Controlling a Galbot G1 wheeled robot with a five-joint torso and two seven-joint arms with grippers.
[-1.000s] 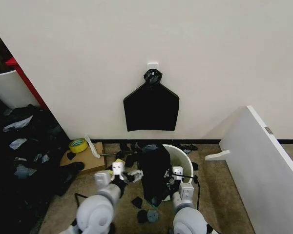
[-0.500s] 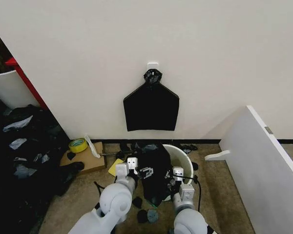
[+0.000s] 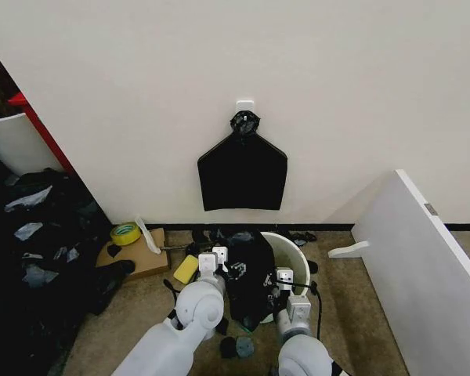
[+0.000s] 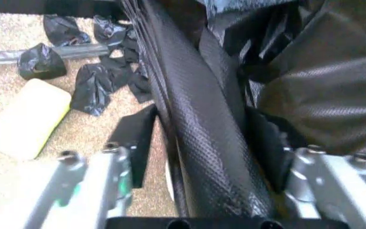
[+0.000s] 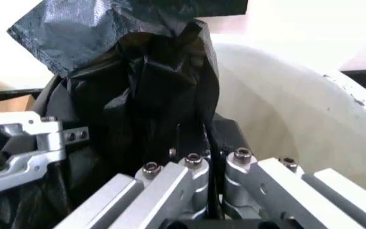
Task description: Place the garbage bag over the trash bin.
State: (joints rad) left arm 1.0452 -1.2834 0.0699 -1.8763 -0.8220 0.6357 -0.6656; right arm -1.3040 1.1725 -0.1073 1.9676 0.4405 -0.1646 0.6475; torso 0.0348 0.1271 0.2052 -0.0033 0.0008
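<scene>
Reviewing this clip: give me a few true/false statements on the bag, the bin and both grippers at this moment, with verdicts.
1. The garbage bag drapes over the left side of the trash bin. True.
2. The right gripper is open and clear of the bag. False: it is shut on a fold of it.
3. The left gripper has its fingers either side of a bag fold. True.
4. The bin's inside is fully lined. False: bare white wall shows.

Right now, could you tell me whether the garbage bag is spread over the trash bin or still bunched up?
Bunched up. The garbage bag hangs crumpled over one side of the trash bin, whose white inside remains bare; the right claw pinches a fold.
</scene>
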